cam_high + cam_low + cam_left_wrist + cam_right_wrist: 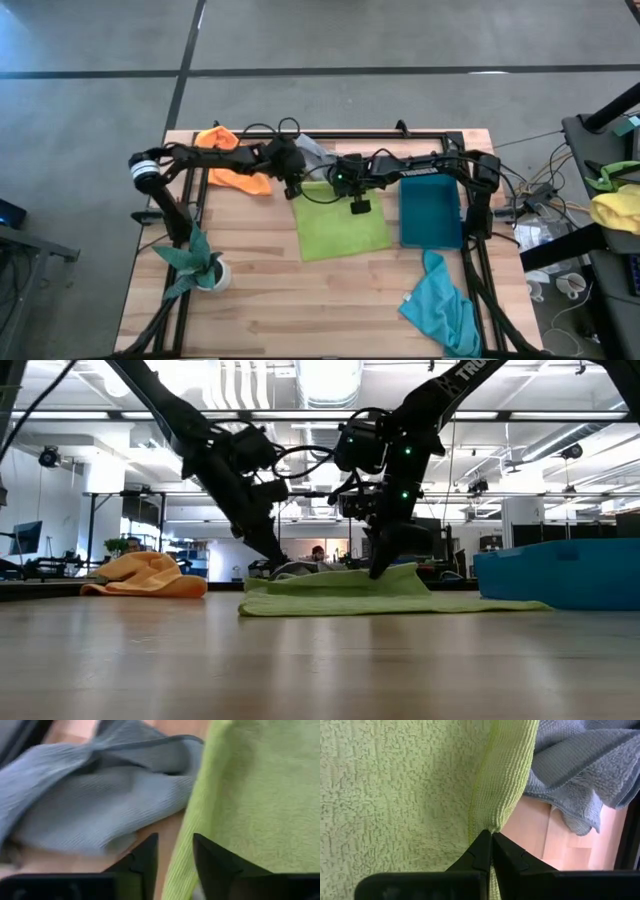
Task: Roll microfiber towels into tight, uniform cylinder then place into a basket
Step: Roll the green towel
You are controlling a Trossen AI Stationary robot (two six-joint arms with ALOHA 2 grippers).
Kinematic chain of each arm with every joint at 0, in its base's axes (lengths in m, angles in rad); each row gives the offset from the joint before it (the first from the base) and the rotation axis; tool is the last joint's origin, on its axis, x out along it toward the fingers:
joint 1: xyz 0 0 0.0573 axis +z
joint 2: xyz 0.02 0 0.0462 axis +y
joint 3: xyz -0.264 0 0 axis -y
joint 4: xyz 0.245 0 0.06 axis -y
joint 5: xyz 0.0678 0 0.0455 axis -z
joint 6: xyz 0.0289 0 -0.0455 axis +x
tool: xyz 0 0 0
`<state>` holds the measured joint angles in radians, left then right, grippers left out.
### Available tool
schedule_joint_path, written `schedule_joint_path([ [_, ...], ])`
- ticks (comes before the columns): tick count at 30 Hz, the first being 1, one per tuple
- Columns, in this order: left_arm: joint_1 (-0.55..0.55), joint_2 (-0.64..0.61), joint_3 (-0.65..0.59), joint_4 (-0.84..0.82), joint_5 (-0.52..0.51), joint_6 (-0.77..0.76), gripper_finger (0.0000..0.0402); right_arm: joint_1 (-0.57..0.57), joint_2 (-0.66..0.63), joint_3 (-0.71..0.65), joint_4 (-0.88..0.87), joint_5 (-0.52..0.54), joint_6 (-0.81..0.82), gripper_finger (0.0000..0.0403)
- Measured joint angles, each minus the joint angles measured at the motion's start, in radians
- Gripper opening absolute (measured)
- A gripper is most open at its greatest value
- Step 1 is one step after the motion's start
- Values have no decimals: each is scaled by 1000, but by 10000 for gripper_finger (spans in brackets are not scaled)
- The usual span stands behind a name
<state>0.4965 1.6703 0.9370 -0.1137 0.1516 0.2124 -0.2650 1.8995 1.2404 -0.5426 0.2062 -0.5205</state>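
Orange towel (228, 158) bunched at the far left of the counter (300, 300). Left gripper (172, 857) low at the lime towel's (340, 222) far left corner, fingers (145, 860) slightly parted, the lime hem lying in the gap, grey towel (100, 805) just beyond. Right gripper (491, 842) on the same far edge, fingers clenched onto a pinch of lime hem (500, 795). Teal basket (431, 210) just right of the lime towel. Turquoise towel (440, 300) crumpled near the front right.
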Motion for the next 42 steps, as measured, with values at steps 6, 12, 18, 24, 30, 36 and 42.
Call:
schedule_joint_path([
  [6,0,103,40,0,107,39,167,-1,0,1,-3,0,3,9],
  [12,1,167,80,2,107,57,171,-1,-5,5,-6,0,3,9],
  [18,1,121,131,-140,170,39,171,-1,-11,4,-30,-11,-2,9],
  [24,40,118,132,-132,176,84,171,-1,-11,0,-30,-29,-86,9],
  [30,46,160,131,-137,181,117,171,-11,-11,0,-30,-22,-117,9],
  [36,46,168,131,-127,184,126,167,-23,-11,-1,-29,-19,-119,9],
  [42,40,168,130,-138,223,135,87,-51,-11,-1,-23,-19,-47,9],
])
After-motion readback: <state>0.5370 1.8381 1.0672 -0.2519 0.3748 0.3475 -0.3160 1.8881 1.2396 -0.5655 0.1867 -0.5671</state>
